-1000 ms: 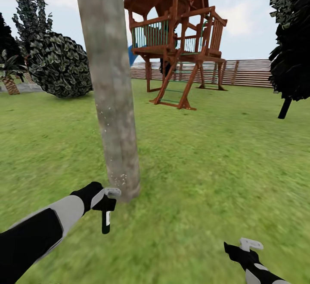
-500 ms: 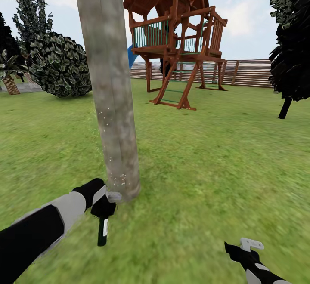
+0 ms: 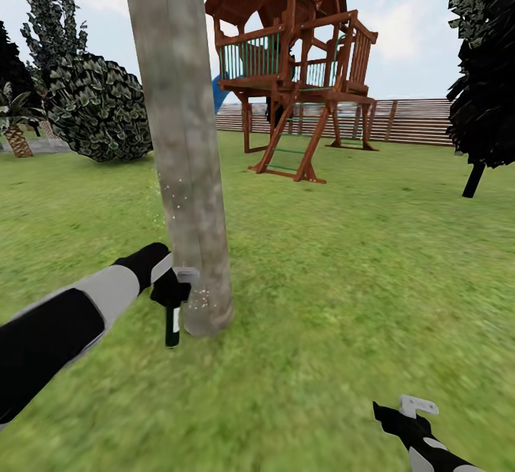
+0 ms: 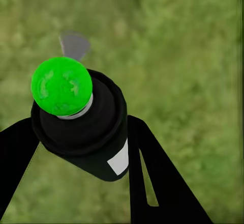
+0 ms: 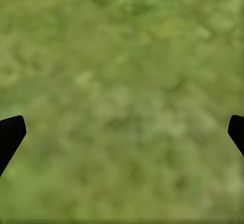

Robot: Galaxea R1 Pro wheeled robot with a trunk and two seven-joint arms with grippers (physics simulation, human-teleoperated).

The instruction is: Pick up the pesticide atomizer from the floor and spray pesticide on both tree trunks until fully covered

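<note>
A thick mottled grey-brown tree trunk (image 3: 182, 136) rises from the grass floor (image 3: 343, 279) at centre left of the head view, with pale specks on its lower bark. My left gripper (image 3: 175, 292) is beside the trunk's left side, just above its base, shut on the pesticide atomizer (image 3: 172, 325), which hangs down dark and narrow. In the left wrist view the atomizer (image 4: 84, 127) sits between the black fingers (image 4: 152, 183), and its round tip (image 4: 61, 85) looks bright green. My right gripper (image 3: 415, 411) is low at the right, open over bare grass (image 5: 122, 81).
A wooden play tower (image 3: 293, 79) stands behind the trunk, with a slatted brown fence (image 3: 422, 120) beyond it. A round leafy bush (image 3: 96, 107) and a small palm (image 3: 16, 129) are at the far left. A dark narrow tree (image 3: 486, 79) is at the right edge.
My left arm has lifted the atomizer upward along the trunk's left side, from ground level to a little above the base. The right arm has stayed still.
</note>
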